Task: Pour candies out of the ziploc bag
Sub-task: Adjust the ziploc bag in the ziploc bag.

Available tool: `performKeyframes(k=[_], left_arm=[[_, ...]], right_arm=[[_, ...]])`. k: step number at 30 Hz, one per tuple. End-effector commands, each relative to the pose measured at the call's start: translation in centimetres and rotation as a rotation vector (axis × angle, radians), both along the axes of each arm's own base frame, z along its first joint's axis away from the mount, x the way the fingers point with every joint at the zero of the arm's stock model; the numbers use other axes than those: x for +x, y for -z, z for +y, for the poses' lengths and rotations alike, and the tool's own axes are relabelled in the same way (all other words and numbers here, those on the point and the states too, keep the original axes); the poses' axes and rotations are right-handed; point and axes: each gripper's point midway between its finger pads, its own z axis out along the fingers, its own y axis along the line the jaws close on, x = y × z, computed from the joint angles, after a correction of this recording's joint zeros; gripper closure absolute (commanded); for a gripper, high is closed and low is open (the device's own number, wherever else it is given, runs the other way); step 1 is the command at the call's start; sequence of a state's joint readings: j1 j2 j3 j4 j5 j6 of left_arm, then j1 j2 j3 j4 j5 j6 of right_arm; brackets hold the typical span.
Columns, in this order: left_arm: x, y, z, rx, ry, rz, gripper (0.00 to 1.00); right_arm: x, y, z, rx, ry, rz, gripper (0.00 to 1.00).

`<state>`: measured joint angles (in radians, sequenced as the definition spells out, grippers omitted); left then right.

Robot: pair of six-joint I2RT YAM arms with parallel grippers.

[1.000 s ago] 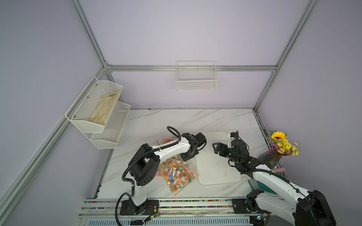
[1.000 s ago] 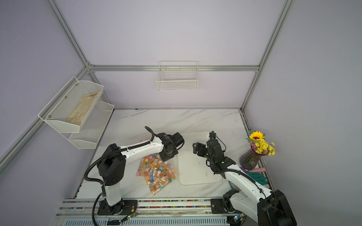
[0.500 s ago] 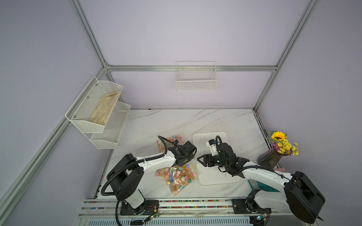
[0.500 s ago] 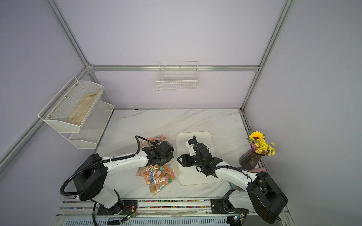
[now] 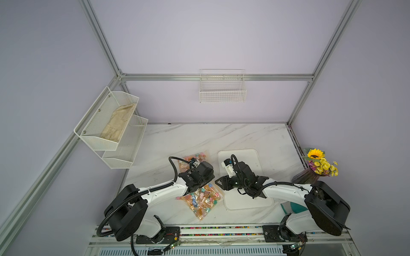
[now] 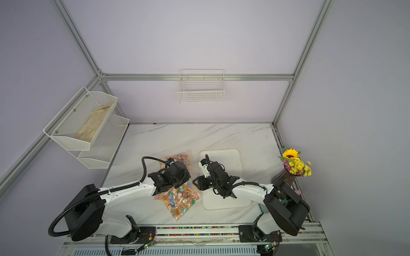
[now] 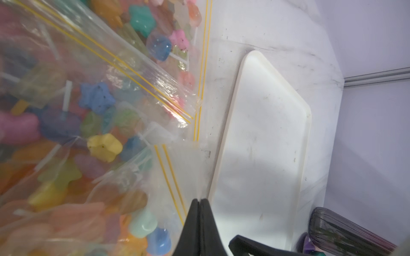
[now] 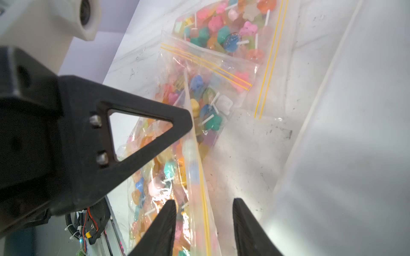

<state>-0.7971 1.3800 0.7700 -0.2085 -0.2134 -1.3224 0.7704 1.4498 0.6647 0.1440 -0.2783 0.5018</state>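
Note:
A clear ziploc bag with yellow zip lines lies near the table's front, full of coloured candies on pale sticks. My left gripper is shut at the bag's mouth, and the film of one lip runs into its tips. My right gripper faces it from the tray side. Its jaws are open and stand on either side of the other lip, whose yellow zip line runs between them. In both top views the two grippers meet over the bag's mouth, the right gripper by the tray's edge.
A second ziploc bag of candies lies just behind the left gripper. A white tray sits to the right of the bags, under my right arm. A dark vase of yellow flowers stands at the right edge. Mesh shelves and a wire basket hang on the walls.
The right gripper has come down and across to the front bag's mouth. The right jaws have narrowed around the bag's lip. The left gripper has stayed shut.

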Motion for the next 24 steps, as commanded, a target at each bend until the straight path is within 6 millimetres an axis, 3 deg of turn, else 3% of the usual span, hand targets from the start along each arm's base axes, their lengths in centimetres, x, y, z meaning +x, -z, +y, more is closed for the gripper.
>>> performKeyframes(k=[1, 9, 15, 16, 20, 24], left_arm=[[0.2, -0.6, 1.1, -0.014, -0.010, -0.058, 1.00], [-0.6, -3.3, 4.2, 0.014, -0.022, -0.117, 1.00], [-1.8, -2.2, 6.6, 0.038, -0.067, -0.104, 1.00], [-2.0, -2.0, 6.8, 0.040, -0.074, -0.093, 0.96], [-2.6, -1.0, 7.2, 0.039, -0.140, 0.012, 0.63], [-3.2, -0.5, 7.4, 0.127, -0.208, 0.192, 0.57]], right_arm=[[1.6, -1.7, 0.5, 0.031, 0.054, -0.049, 0.57], [2.7, -4.8, -1.4, 0.036, 0.172, -0.128, 0.50], [2.5, -3.5, -1.6, 0.001, 0.167, -0.105, 0.44], [2.5, -3.4, -1.6, -0.002, 0.171, -0.101, 0.42], [3.4, -1.8, -3.0, -0.070, 0.275, -0.053, 0.31], [4.8, -1.7, -5.9, -0.139, 0.465, -0.056, 0.24]])
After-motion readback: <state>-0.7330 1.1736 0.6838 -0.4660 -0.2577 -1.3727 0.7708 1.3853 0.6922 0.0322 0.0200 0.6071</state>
